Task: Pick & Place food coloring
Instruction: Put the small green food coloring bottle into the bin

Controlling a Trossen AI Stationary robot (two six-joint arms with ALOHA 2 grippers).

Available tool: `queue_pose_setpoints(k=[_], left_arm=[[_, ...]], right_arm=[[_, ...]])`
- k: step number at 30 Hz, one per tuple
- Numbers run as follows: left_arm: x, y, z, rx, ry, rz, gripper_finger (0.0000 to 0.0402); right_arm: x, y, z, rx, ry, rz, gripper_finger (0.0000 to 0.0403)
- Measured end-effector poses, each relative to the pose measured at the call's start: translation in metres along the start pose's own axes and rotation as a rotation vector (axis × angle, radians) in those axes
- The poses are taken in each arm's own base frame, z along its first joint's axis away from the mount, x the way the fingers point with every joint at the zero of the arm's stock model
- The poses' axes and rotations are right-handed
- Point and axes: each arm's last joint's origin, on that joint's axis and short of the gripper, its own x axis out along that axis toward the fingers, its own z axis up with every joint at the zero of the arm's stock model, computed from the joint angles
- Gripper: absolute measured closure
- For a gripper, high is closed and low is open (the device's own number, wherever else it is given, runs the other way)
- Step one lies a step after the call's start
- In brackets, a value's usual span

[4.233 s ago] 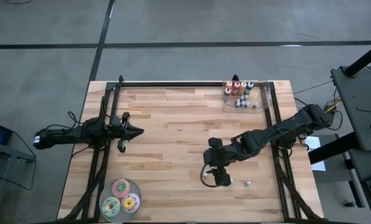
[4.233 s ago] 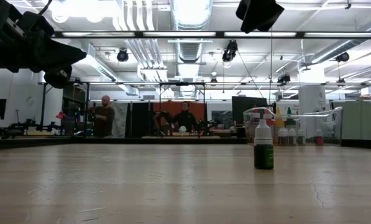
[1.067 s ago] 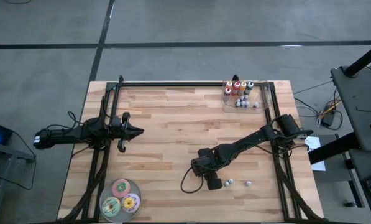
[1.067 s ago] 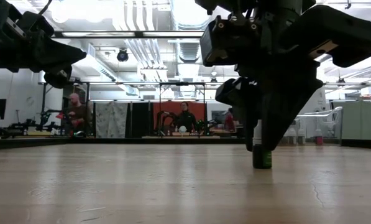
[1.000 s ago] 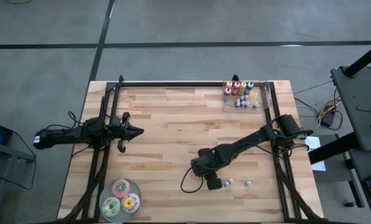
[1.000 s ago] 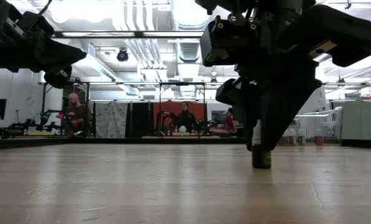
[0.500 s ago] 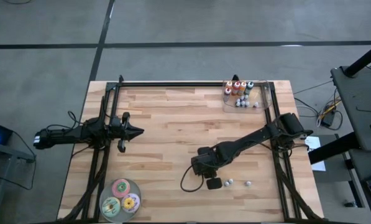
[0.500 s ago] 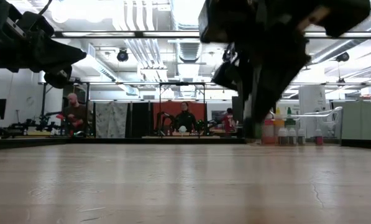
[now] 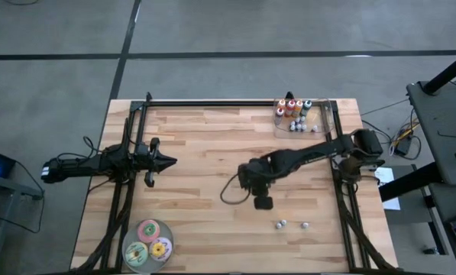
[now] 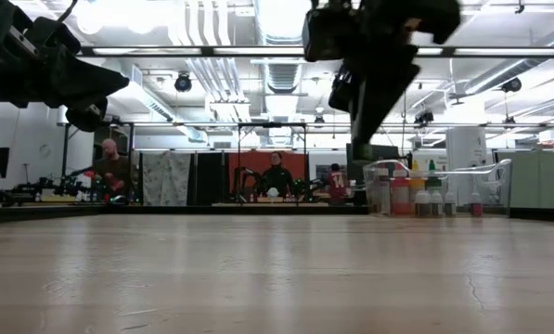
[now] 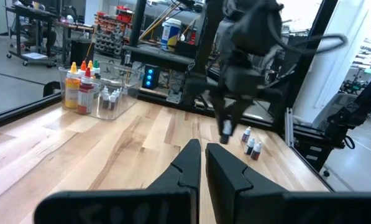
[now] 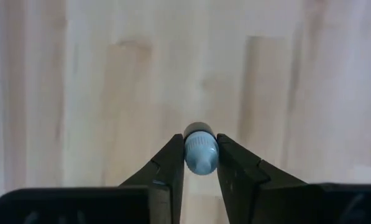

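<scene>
Grip: right gripper [image 12: 201,163] pinches one small food coloring bottle [image 12: 201,154] by its pale ribbed cap, jaws nearly closed and pressed to both sides of it; a hold high on the cap likely leaves the body free to hang straight for setting down.

Position: in the high view the right gripper [image 9: 262,200] sits over the middle of the table [image 9: 205,153], clear of the wood, with the bottle carried in the air; the left wrist view shows the bottle [image 11: 225,127] dangling below the fingers, well above the planks.

Destination, as judged: clear bin [image 9: 308,126] at the table's far right corner, well apart from the gripper, looks the likely drop point, so the carry appears about midway.

Bin contents: taller bottles with orange and red bodies [image 9: 291,107] stand upright along its far side; several tiny pale-capped ones [image 9: 298,127] sit beside them on the near side.

Still loose: three tiny bottles [image 9: 291,224] stand on the bare wood near the front right, two of them just beside each other.

Left gripper [image 11: 202,152]: parked over the table's left side, fingers together, gripping nothing.

Discs [image 9: 148,242]: three flat round ones at the front left corner, untouched.

Background: people [image 10: 109,172] stand in the room beyond.
</scene>
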Motion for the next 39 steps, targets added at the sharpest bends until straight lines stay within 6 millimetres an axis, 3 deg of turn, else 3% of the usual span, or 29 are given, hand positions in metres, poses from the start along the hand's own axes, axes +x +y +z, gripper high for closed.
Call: queue_pose_setpoints(k=[11,19,29,39], left_arm=[[0.000,0.000,0.000,0.000,0.003,0.001,0.0402],[0.000,0.000,0.000,0.000,0.003,0.001,0.0402],[0.000,0.000,0.000,0.000,0.004,0.001,0.0402],[0.000,0.000,0.000,0.000,0.004,0.001,0.0402]], right_arm=[[-0.030,-0.074,0.001,0.099,-0.068,-0.067,0.0331],[-0.058,-0.131,-0.016,0.217,-0.076,-0.130,0.0331],[-0.101,-0.172,-0.051,0.397,-0.092,-0.188,0.0331],[-0.112,-0.208,-0.087,0.760,-0.073,-0.220,0.0331]])
